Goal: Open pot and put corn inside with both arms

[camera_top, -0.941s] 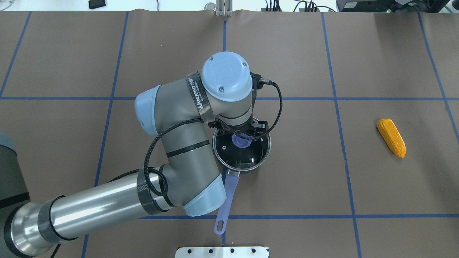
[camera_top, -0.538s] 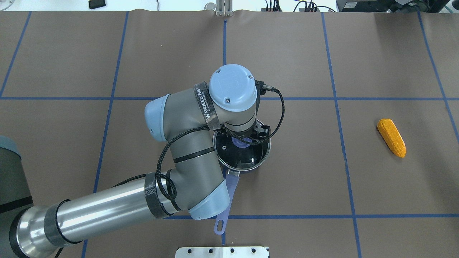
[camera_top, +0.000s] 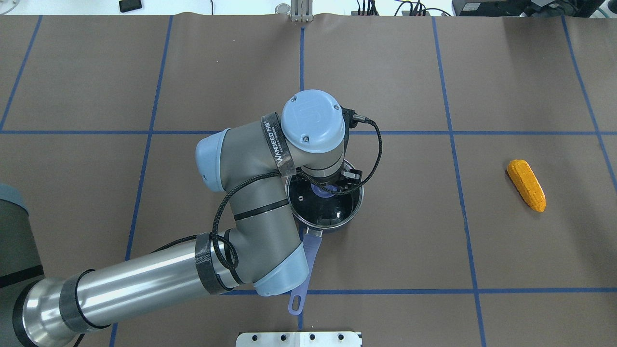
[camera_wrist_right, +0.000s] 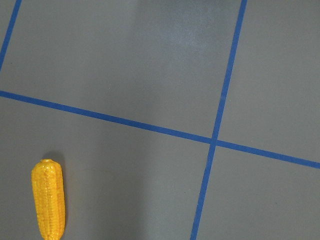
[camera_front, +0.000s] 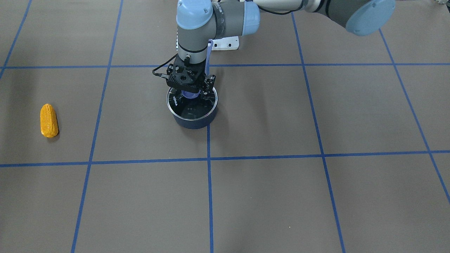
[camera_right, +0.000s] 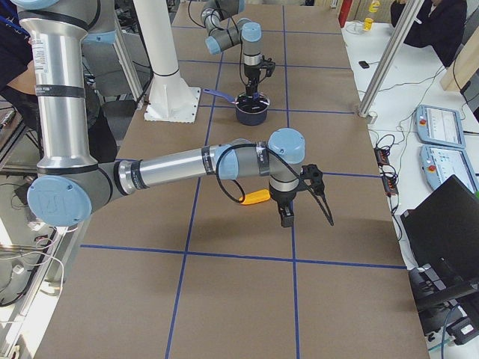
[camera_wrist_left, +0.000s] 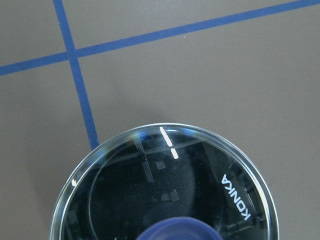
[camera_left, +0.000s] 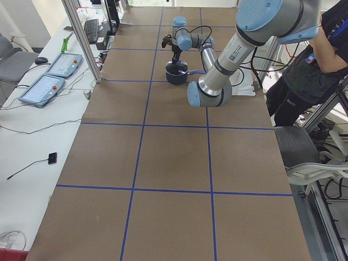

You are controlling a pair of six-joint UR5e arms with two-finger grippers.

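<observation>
The dark navy pot (camera_top: pixel 332 219) stands mid-table with its glass lid (camera_front: pixel 191 107) on it, and its periwinkle handle (camera_top: pixel 308 260) points toward the robot. My left gripper (camera_front: pixel 191 88) hangs straight down over the lid's blue knob (camera_top: pixel 322 191), its jaws apart on either side of the knob. The left wrist view shows the lid (camera_wrist_left: pixel 165 190) and the top of the knob (camera_wrist_left: pixel 180 229). The orange-yellow corn (camera_top: pixel 526 185) lies far right on the table. My right gripper (camera_right: pixel 287 215) shows only in the exterior right view, above and beside the corn (camera_right: pixel 254 197). I cannot tell whether it is open or shut.
The white base mount (camera_top: pixel 299 339) sits at the table's near edge behind the pot handle. Blue tape lines grid the brown table cover. An operator (camera_left: pixel 304 65) stands by the robot's side, and control pendants (camera_left: pixel 54 65) lie on a side bench.
My left arm has moved down a little, bringing the gripper closer to the lid's knob. The pot, lid and corn have not moved.
</observation>
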